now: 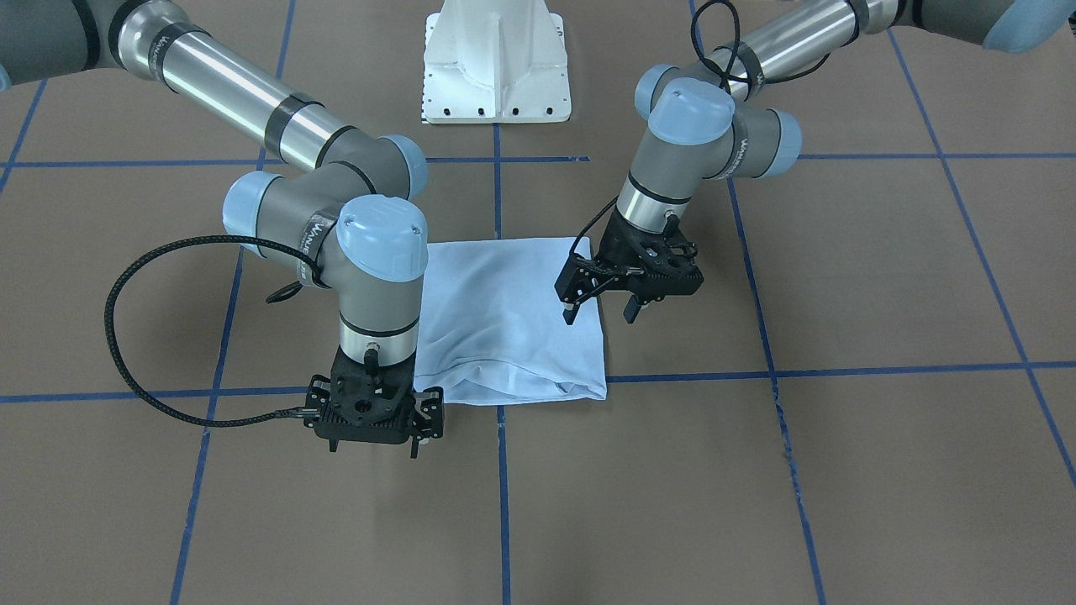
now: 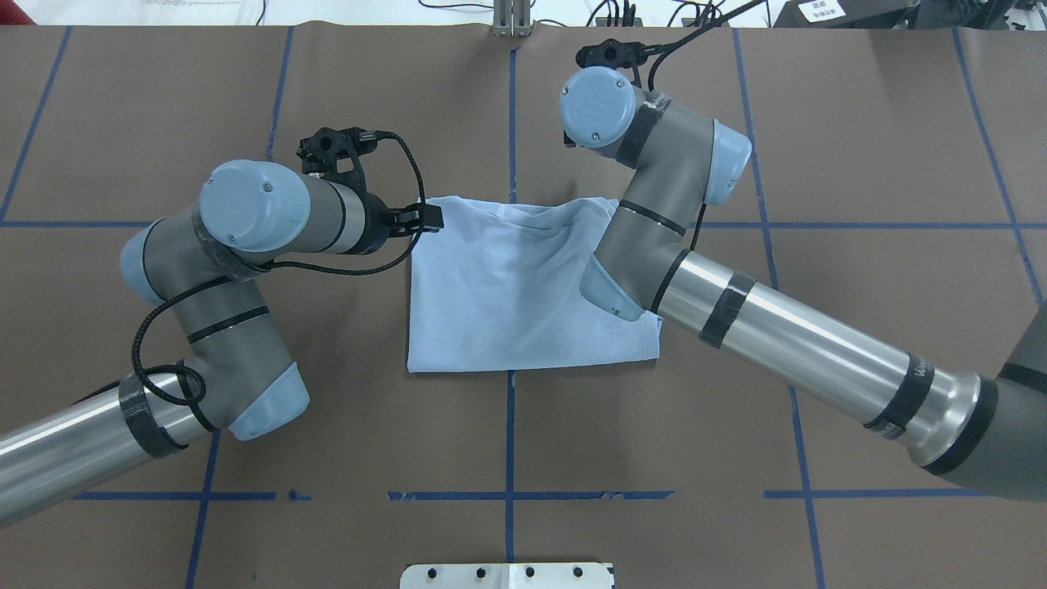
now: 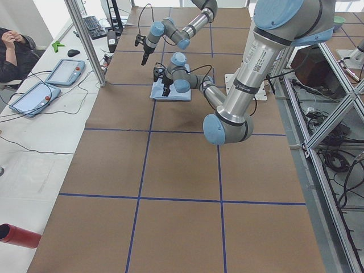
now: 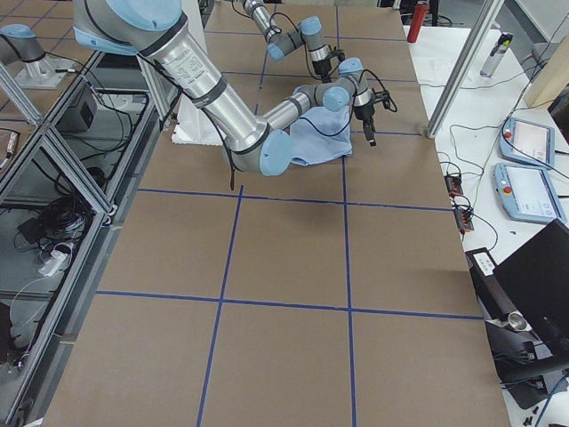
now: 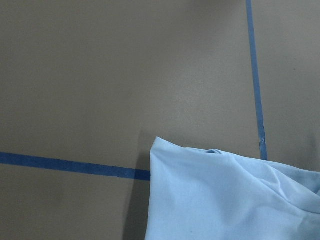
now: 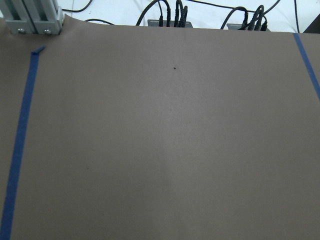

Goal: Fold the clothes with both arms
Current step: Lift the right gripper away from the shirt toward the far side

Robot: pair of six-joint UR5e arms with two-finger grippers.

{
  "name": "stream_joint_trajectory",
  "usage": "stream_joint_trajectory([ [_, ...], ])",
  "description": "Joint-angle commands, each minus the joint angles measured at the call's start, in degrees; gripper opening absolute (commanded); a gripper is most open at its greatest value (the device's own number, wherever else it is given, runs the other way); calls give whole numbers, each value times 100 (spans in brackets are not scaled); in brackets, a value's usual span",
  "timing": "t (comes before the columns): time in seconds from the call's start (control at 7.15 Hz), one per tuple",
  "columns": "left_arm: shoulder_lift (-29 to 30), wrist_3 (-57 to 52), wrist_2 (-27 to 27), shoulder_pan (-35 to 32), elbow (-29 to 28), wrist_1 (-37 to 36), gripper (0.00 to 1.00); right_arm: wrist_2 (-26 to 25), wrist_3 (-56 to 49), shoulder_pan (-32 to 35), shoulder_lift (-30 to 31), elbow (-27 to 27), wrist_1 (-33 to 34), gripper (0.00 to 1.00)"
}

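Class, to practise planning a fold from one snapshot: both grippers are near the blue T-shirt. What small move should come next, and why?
Probably lower the left gripper onto the T-shirt edge beneath it. It hangs open and empty above that edge. The right gripper, also open, sits off the cloth by the opposite corner. The operator-side edge looks rumpled, so another fold seems due.
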State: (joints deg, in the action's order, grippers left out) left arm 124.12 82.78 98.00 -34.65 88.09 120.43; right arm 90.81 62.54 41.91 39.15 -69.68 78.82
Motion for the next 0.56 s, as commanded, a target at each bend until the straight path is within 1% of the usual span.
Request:
stream_joint_trajectory([
  [0.0,619,824,-192,20,-754,-2,87,165,-14,19,93,-177,-16,100],
  [0.14,718,1089,-280,20,-888,-28,76,165,-22,19,250,-335,-16,100],
  [0.28,797,1126,-290,20,-933,-98,72,165,-22,11,330,-414,-25,100],
  [0.42,903,1205,-290,-6,-1116,-108,70,165,-22,11,331,-415,-25,100],
])
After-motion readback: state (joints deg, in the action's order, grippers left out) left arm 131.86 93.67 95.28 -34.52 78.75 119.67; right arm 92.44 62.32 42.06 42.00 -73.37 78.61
